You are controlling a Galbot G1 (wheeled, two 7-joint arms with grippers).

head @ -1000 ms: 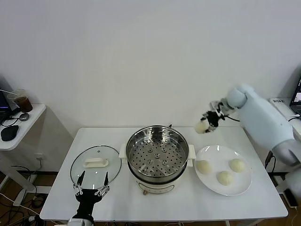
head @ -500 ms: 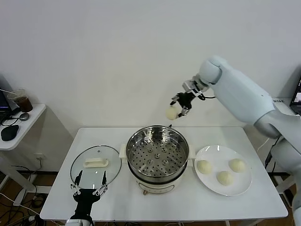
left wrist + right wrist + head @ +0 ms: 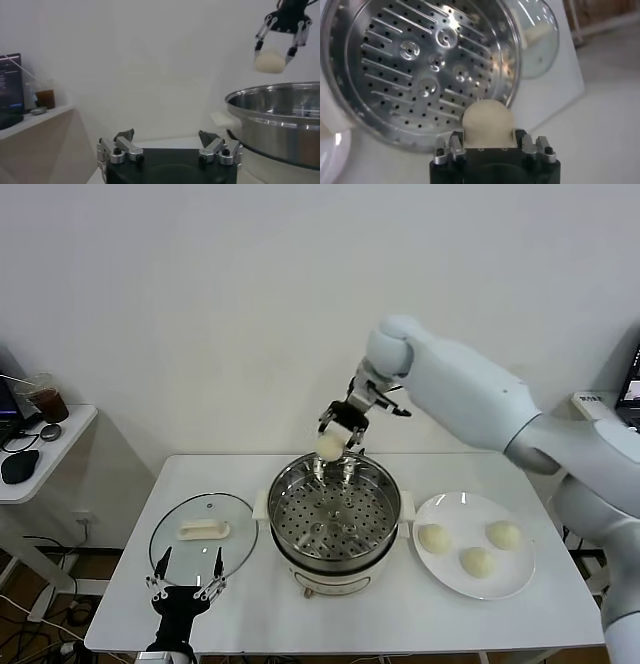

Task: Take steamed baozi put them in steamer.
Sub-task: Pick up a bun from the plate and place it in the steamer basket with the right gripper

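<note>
My right gripper (image 3: 333,444) is shut on one pale cream baozi (image 3: 330,446) and holds it in the air above the far rim of the steamer (image 3: 335,514). The baozi also shows between the jaws in the right wrist view (image 3: 488,123), over the steamer's perforated tray (image 3: 420,70), and in the left wrist view (image 3: 270,61). Three more baozi lie on the white plate (image 3: 500,579): (image 3: 431,538), (image 3: 478,562), (image 3: 505,535). My left gripper (image 3: 185,582) is open and empty, low at the table's front left, near the lid.
A glass lid with a white handle (image 3: 203,530) lies flat on the table left of the steamer. A side desk with a cup of dark drink (image 3: 45,398) stands at the far left. The white wall is close behind the table.
My right gripper has carried the baozi leftward from above the plate's far side to above the steamer's far rim. The left arm has barely moved.
</note>
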